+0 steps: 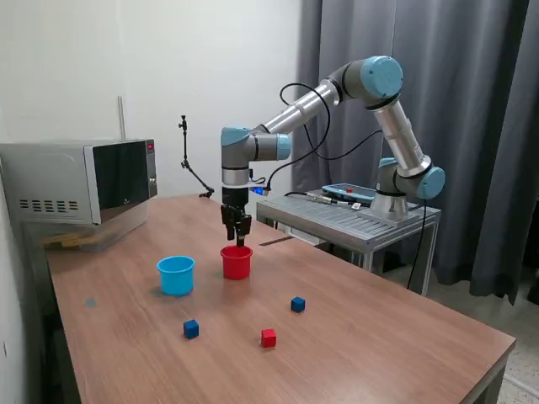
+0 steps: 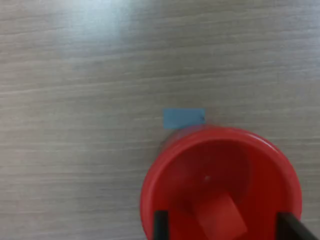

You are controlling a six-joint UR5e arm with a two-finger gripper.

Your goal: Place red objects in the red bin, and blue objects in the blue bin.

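Hovering just above the red cup [image 1: 237, 262], the end effector [image 1: 239, 238] stands spread apart, released, with one red cube [image 2: 220, 216] lying inside. Another red cube [image 1: 269, 337] sits on the table [image 1: 379, 337] near two blue cubes [image 1: 191, 328].

Red cube [image 2: 218, 216] lies tilted inside upright red cup [image 1: 237, 263].

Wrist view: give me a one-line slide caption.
Open gripper above the red cup, a red cube lying inside it.
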